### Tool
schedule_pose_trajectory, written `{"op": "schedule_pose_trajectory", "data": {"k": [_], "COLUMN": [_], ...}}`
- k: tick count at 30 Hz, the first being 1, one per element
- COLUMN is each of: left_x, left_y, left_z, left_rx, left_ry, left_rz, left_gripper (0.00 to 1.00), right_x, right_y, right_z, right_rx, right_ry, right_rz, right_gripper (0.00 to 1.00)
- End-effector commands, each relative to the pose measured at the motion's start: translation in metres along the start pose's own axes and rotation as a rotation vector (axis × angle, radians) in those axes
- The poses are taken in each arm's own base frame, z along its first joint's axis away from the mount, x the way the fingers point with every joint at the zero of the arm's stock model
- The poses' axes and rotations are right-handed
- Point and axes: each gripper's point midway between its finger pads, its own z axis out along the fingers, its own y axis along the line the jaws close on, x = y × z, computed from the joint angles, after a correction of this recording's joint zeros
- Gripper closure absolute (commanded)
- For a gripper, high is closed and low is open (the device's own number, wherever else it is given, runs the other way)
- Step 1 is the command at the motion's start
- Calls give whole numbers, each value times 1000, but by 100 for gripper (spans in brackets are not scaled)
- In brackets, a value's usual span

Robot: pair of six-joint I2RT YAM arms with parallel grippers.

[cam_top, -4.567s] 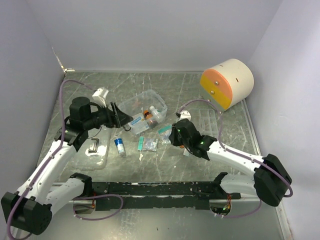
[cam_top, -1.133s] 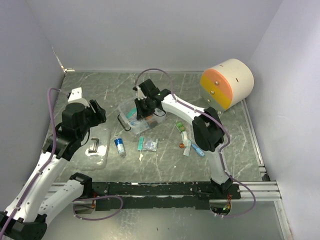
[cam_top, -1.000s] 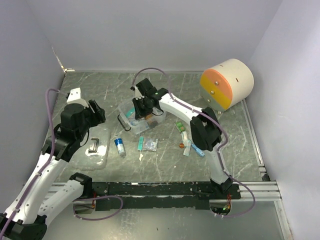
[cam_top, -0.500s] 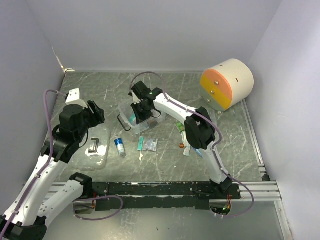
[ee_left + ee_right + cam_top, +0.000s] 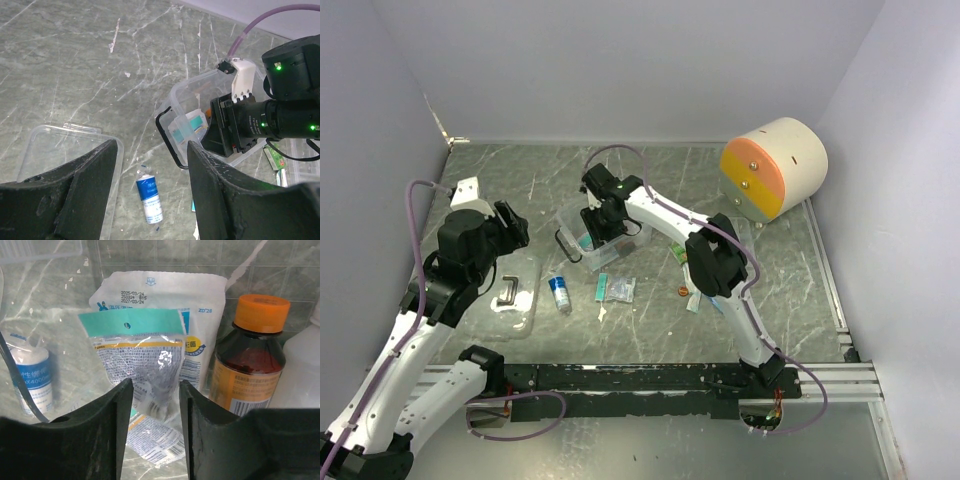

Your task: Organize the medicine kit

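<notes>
The medicine kit sits mid-bench, its one lid lying off to the left beside one blue-labelled vial. Inside, the right fingers stand parted over two packets (green-topped upon white), one orange-capped bottle just beside. The left fingers hang apart, empty, above the lid.

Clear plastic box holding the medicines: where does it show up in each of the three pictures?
Top external: the clear plastic box sits mid-table, under the right gripper.
Left wrist: the box is right of centre, that gripper reaching in.
Right wrist: the box fills the frame, viewed close up.
Shared landmark: the small blue-and-white vial beside the box.
</notes>
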Motion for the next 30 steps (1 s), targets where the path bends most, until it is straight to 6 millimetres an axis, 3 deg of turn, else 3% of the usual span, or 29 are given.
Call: {"op": "schedule_pose_trajectory", "data": {"k": [1,8,12,16,19,23,26,30], "left_x": [-1,3,3,2,0,-3,-3,-1], "left_y": [5,0,-3,-3,-3,-5,-10,-17], "left_z": [0,4,3,2,0,-3,-4,-6], "left_rx": [-20,1,13,21,26,41,74,118], "left_ry": [-12,12,11,4,-5,-29,-33,-31], "left_rz": [3,7,6,3,2,-4,-14,-26], "left_gripper": [31,31,31,31,32,32,32,32], "right_x": [-16,-35,-50,-53,-37,-1,29,64], "right_y": [-1,-4,5,1,-4,-12,-23,-36], "right_z": [-28,-57,-85,-130,-155,-179,-177,-159], "right_rx": [37,79,53,86,104,114,132,147], "right_ry": [-82,-188,-300,-429,-499,-561,-560,-525], "right_rz": [1,-15,-21,-15,-36,-71,-77,-11], "right_gripper": [56,52,51,51,51,52,54,57]}}
